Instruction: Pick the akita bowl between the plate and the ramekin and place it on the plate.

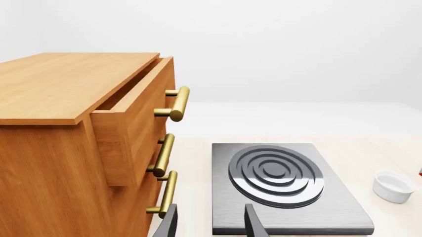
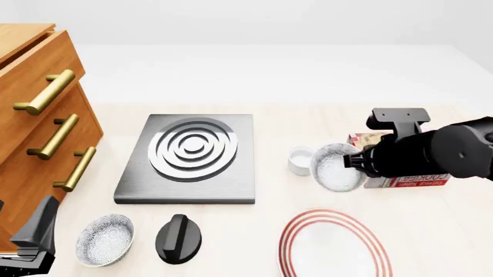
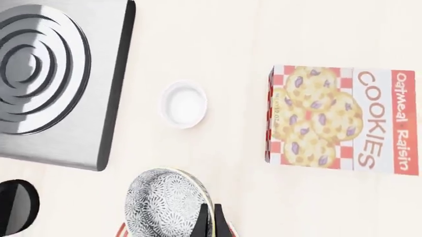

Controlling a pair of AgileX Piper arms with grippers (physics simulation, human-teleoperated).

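The akita bowl [image 2: 336, 167], grey speckled, hangs tilted above the table with my right gripper [image 2: 357, 162] shut on its rim. The right wrist view shows the bowl's patterned outside [image 3: 165, 205] against the dark fingers [image 3: 211, 219]. Just left of the bowl stands the small white ramekin [image 2: 301, 160] [image 3: 184, 104] [image 1: 394, 186]. Nearer the front edge, below the bowl, lies the red-ringed plate [image 2: 333, 245]. My left gripper [image 1: 211, 224] is open and holds nothing, low at the front left [image 2: 34, 236].
A look-alike speckled bowl [image 2: 105, 238] and a black knob-like object [image 2: 179, 238] sit front left. The steel burner plate [image 2: 191, 156] lies mid-table. A wooden drawer cabinet [image 2: 34, 115] with brass handles stands left, top drawer ajar [image 1: 132, 113]. A cookie box [image 3: 339, 120] lies under my right arm.
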